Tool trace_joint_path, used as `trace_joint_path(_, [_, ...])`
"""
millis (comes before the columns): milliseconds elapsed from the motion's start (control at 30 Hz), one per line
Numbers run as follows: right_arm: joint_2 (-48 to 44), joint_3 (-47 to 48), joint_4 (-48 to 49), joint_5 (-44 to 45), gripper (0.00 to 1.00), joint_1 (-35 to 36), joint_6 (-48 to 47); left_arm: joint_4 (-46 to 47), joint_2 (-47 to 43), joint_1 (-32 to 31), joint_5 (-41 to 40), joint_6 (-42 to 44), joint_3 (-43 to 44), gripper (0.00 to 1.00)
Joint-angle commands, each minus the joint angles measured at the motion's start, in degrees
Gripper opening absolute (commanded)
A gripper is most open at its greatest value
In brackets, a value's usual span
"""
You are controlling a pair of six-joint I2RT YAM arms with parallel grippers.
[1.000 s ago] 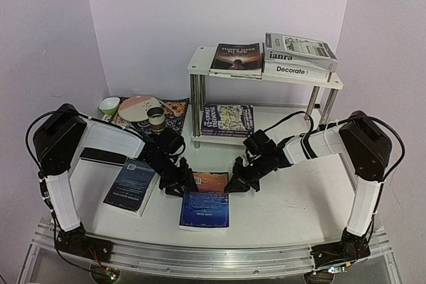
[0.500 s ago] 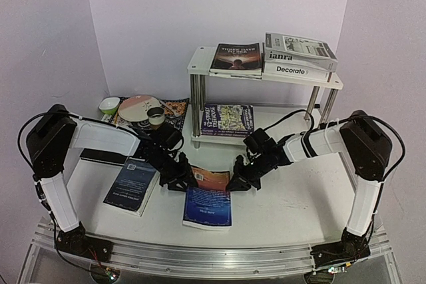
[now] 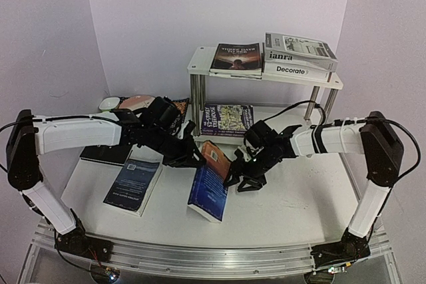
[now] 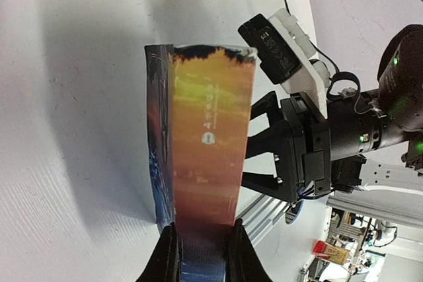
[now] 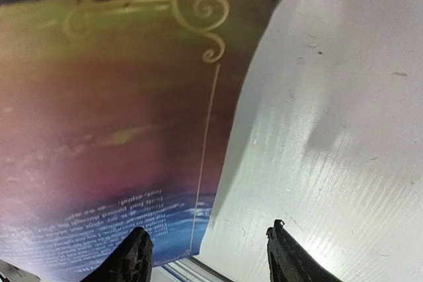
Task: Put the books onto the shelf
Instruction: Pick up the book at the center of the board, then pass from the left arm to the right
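Top board of shelf (image 3: 198, 66), rt side: grey-white book (image 3: 299, 48) w/ "janra" in bold black on near edge. Thick white book (image 3: 296, 70) under it, spine reads "Decorate". Dark book (image 3: 237, 58) to the left: pale title starts "THREE DAYS", rest too small. Purple book (image 3: 227, 119) on lower board: big sideways lettering, not legible. Orange-blue book (image 4: 208, 150): faint title + white logo, unreadable; small white lines in rt wrist view blurred.
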Motion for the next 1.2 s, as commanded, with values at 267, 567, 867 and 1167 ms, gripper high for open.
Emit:
trace_joint_path(267, [-4.6, 5.88, -7.0, -2.45, 0.64, -2.5, -2.4, -11.92, -0.88, -1.46, -6.93, 14.64, 16.57, 0.0])
trace_joint_path(567, [-12.13, 13.6, -16.78, -3.72, 0.84, -5.05, 8.14, -19.18, -10.83, -5.15, -16.65, 29.37, 17.93, 0.0])
trace_joint_path(867, [-13.01, 20.95, -22.1, -6.99, 0.98, -7.09, 35.4, -18.29, -15.15, -13.93, -28.42, 45.86, 15.73, 0.0])
trace_joint_path(1167, [-22.21, 13.26, -21.89, -2.52, 0.98, -7.09, 59.24, -17.05, -11.79, -19.71, -43.69, 53.9, 16.87, 0.0])
